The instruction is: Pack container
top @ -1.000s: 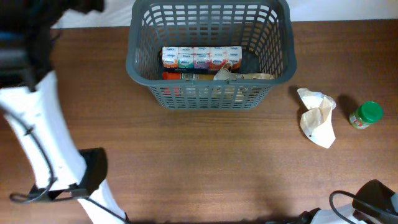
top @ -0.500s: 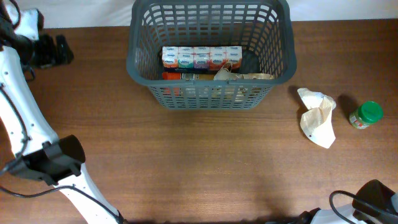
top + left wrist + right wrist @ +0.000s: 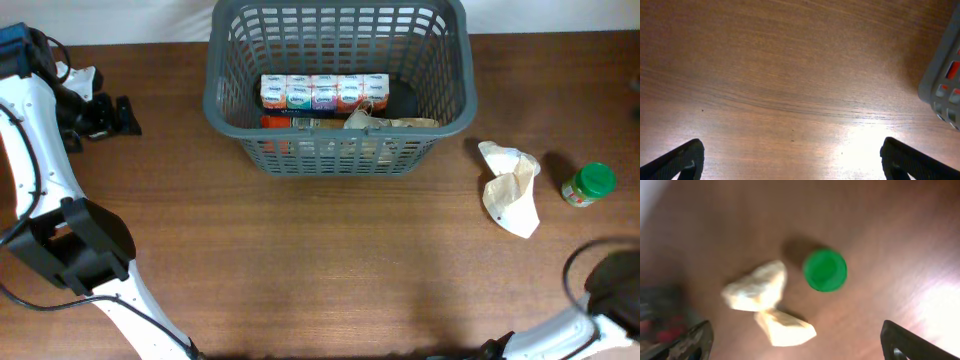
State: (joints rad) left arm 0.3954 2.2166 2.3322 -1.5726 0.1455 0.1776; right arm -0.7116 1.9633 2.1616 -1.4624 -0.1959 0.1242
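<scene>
The container [image 3: 340, 90], a dark grey slotted basket, stands at the back centre of the table. It holds a row of small cartons [image 3: 323, 92], a red pack and a tan bag. My left gripper [image 3: 128, 117] is open and empty over bare table left of the basket. In the left wrist view its fingers [image 3: 792, 160] are wide apart and the basket's corner [image 3: 945, 85] shows at right. My right gripper [image 3: 800, 340] is open and empty above a crumpled cream packet [image 3: 765, 302] and a green-lidded jar [image 3: 825, 270]. The basket [image 3: 660, 315] is a blur at left.
The cream packet [image 3: 510, 188] and the green-lidded jar [image 3: 588, 184] lie on the table right of the basket. The right arm's body [image 3: 610, 290] shows at the bottom right corner. The left arm [image 3: 60, 240] runs along the left edge.
My left gripper has come down at the left side, lower over the table. The right arm has shifted at the bottom right corner.
</scene>
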